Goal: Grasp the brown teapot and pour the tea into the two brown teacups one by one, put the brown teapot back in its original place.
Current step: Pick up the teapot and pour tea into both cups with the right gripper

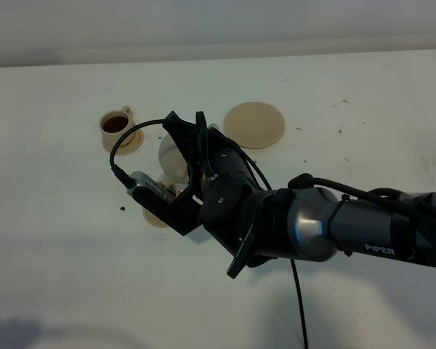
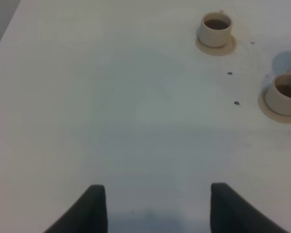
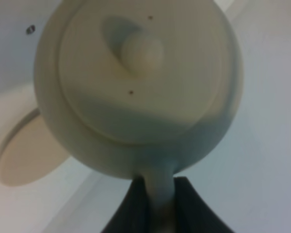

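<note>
My right gripper [image 1: 187,134] is shut on the loop handle of the brown teapot [image 1: 172,156], holding it off the table above the near teacup. In the right wrist view the teapot [image 3: 136,82] fills the frame, lid knob toward the camera, its handle between the fingers [image 3: 131,208]. The far teacup [image 1: 116,125] stands on its saucer with dark tea in it. The near teacup [image 2: 283,94] also holds tea; in the high view its saucer [image 1: 154,217] and part of the cup show beside the gripper. The wide saucer [image 1: 254,124] lies bare. My left gripper [image 2: 157,208] is open and empty over bare table.
The white table [image 1: 58,254] carries a few dark specks [image 2: 236,103]. The right arm [image 1: 334,225] stretches in from the right edge, its cable hanging toward the front. The far teacup [image 2: 216,29] and the wide saucer [image 3: 29,150] also show in the wrist views.
</note>
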